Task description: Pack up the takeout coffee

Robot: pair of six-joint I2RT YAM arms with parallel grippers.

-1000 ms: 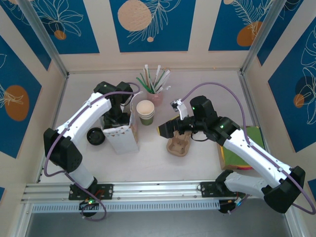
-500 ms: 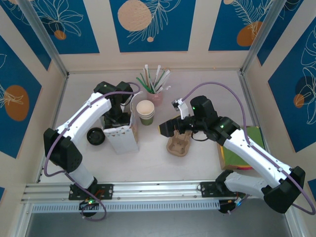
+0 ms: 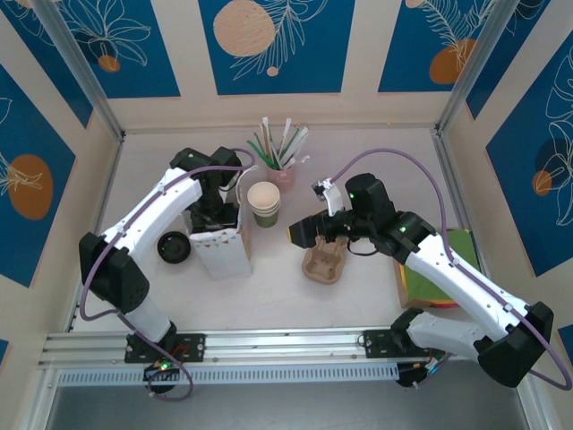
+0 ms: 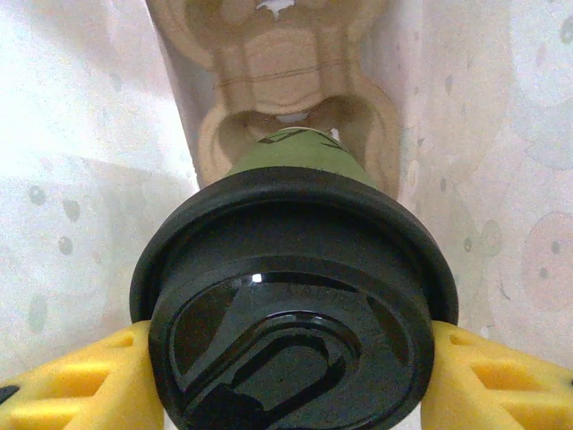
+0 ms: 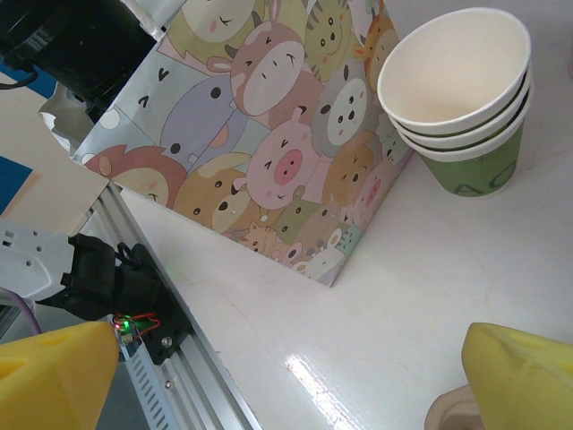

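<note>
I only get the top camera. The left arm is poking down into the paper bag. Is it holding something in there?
Observer: Yes. The left wrist camera shows the left tool gripping the takeout coffee, with yellow pads on either side of it.
Operator: What's under it?
Observer: A cardboard cup carrier lies at the bottom of the bag, below the cup. I cannot tell whether they touch.
Operator: What about the other tool?
Observer: The right wrist camera shows the right tool wide open, with nothing between its pads.
</note>
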